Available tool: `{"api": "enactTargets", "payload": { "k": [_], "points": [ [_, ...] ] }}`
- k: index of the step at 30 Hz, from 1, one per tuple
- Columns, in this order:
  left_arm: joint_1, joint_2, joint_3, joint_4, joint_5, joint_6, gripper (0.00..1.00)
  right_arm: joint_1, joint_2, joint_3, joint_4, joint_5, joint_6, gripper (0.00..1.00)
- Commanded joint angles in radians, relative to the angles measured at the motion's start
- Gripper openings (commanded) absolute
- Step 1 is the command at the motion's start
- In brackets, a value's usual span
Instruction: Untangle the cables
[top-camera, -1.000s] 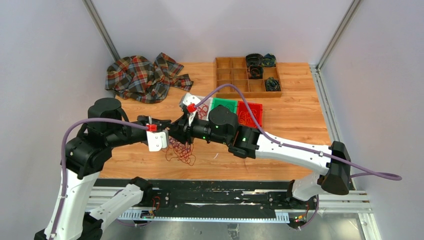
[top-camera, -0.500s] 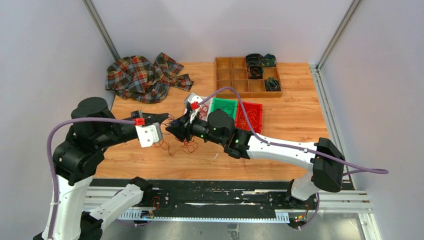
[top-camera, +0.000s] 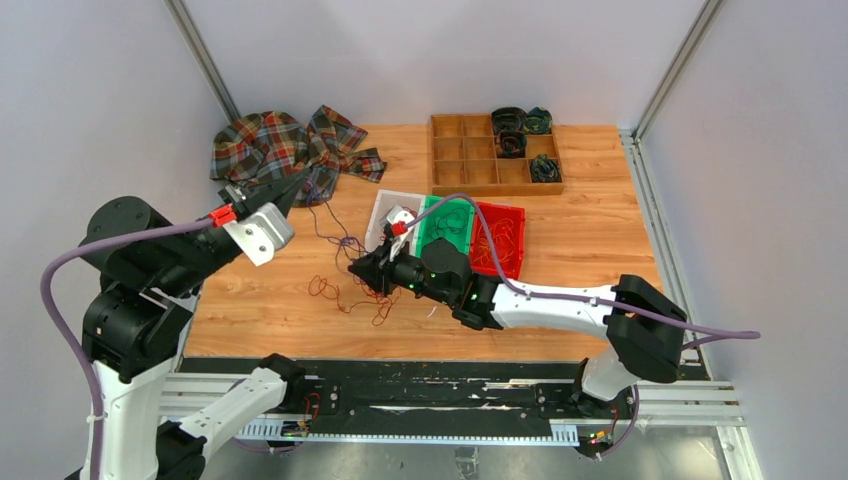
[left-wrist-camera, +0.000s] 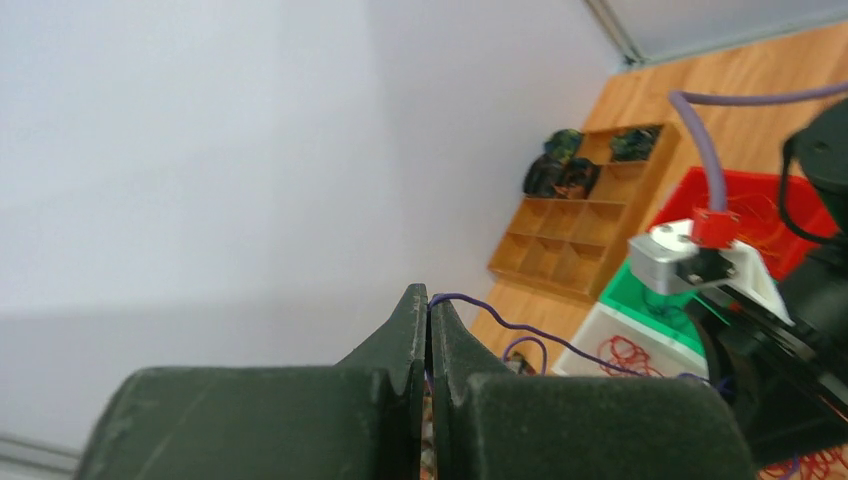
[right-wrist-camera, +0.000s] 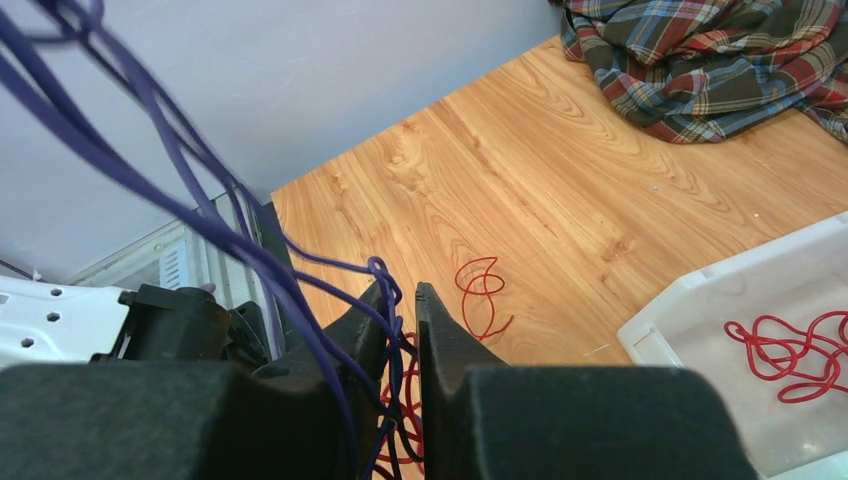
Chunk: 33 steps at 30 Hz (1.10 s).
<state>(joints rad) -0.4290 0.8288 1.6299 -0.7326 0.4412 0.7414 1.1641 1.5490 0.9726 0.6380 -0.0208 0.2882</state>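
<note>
The left claw (top-camera: 297, 187) is raised toward the upper left of the overhead view, just in front of the crumpled plaid cloth (top-camera: 280, 155). Its fingers are pressed together, pinching a thin purple cable (left-wrist-camera: 520, 330) at their very tips. From there the strand drops in kinks toward the middle of the wooden tabletop (top-camera: 590, 230), where the right claw (top-camera: 357, 266) sits low.

In the right wrist view that claw's fingers stand with only a narrow slit between them. Purple strands run through the slit, but I cannot tell whether they are clamped or merely passing through.

Loose curly red cables (right-wrist-camera: 478, 285) lie on the tabletop beside and below the right claw. Just right of it sit a white plastic bin (top-camera: 383, 215), a green one (top-camera: 445, 199) and a red one (top-camera: 500, 207), with red wire in the white bin. A divided wooden tray (top-camera: 465, 150) stands behind them.
</note>
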Motion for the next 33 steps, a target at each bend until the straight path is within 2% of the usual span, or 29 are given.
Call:
{"api": "enactTargets", "payload": {
  "k": [1, 5, 11, 13, 15, 18, 23, 29, 31, 33],
  "points": [
    [-0.005, 0.003, 0.034, 0.222, -0.119, -0.026, 0.0, -0.012, 0.027, -0.039, 0.014, 0.035, 0.008, 0.16],
    [-0.005, 0.006, 0.035, 0.323, -0.193, -0.013, 0.0, -0.012, 0.039, -0.073, 0.023, 0.049, 0.016, 0.2],
    [-0.005, 0.006, 0.022, 0.429, -0.279, 0.0, 0.0, -0.012, 0.048, -0.119, 0.039, 0.064, 0.035, 0.2],
    [-0.005, 0.007, 0.025, 0.429, -0.286, 0.004, 0.0, -0.012, 0.045, -0.134, 0.05, 0.062, 0.038, 0.25],
    [-0.005, 0.009, 0.032, 0.401, -0.27, 0.005, 0.0, -0.012, 0.03, -0.135, 0.036, 0.077, 0.031, 0.34],
    [-0.005, 0.002, 0.014, 0.381, -0.25, 0.008, 0.0, -0.012, -0.024, -0.112, -0.004, 0.118, -0.015, 0.42],
    [-0.006, 0.002, 0.014, 0.438, -0.275, 0.017, 0.0, -0.026, -0.091, -0.061, -0.058, 0.131, -0.095, 0.33],
    [-0.006, 0.017, 0.05, 0.355, -0.201, 0.011, 0.0, -0.031, -0.073, 0.075, -0.103, 0.071, -0.168, 0.51],
    [-0.005, 0.015, 0.05, 0.347, -0.195, 0.005, 0.0, -0.03, -0.054, 0.113, -0.103, 0.056, -0.178, 0.52],
    [-0.005, 0.014, 0.051, 0.34, -0.187, 0.004, 0.0, -0.03, -0.031, 0.143, -0.104, 0.048, -0.177, 0.48]
  ]
}}
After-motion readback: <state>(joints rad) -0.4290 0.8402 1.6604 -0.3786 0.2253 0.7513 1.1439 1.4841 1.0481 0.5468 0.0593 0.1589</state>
